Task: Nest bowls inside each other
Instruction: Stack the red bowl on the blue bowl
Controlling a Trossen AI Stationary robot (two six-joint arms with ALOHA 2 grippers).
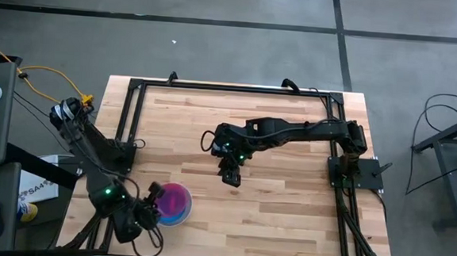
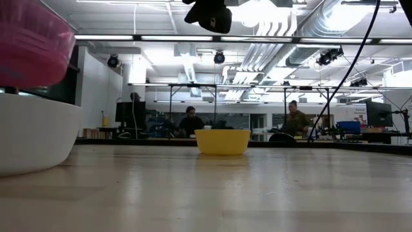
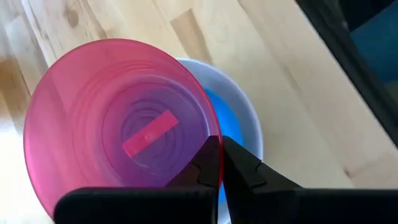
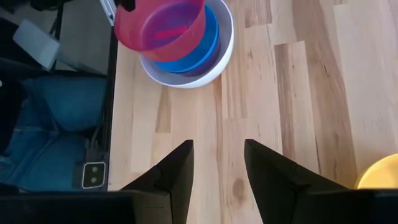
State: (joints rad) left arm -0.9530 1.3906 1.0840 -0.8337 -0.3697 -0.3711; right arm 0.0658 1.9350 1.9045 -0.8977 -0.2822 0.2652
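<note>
My left gripper (image 3: 222,163), near the table's front left, is shut on a see-through pink bowl (image 3: 118,118). The pink bowl hangs over a white bowl (image 3: 252,121) that stands on the table with a blue bowl (image 3: 225,118) inside it. The low view shows the pink bowl (image 2: 32,42) raised above the white bowl (image 2: 32,138). A yellow bowl (image 2: 223,142) stands upright on the table farther back. My right gripper (image 4: 217,168) hovers open over bare wood near the table's middle (image 1: 230,174), with the yellow bowl (image 4: 380,173) just beside it. My left gripper pinches the pink bowl's rim (image 3: 210,127), one finger inside the bowl and one outside. The fingers slant down onto the rim from the table's near left side. The bowl is lifted clear, mouth up and a little tilted (image 4: 163,28), above the blue and white bowls.
A black metal frame (image 1: 130,114) runs along the table's left, far and right edges. Bare wood lies between the stacked bowls and the yellow bowl. People sit at desks in the room beyond the table (image 2: 190,121).
</note>
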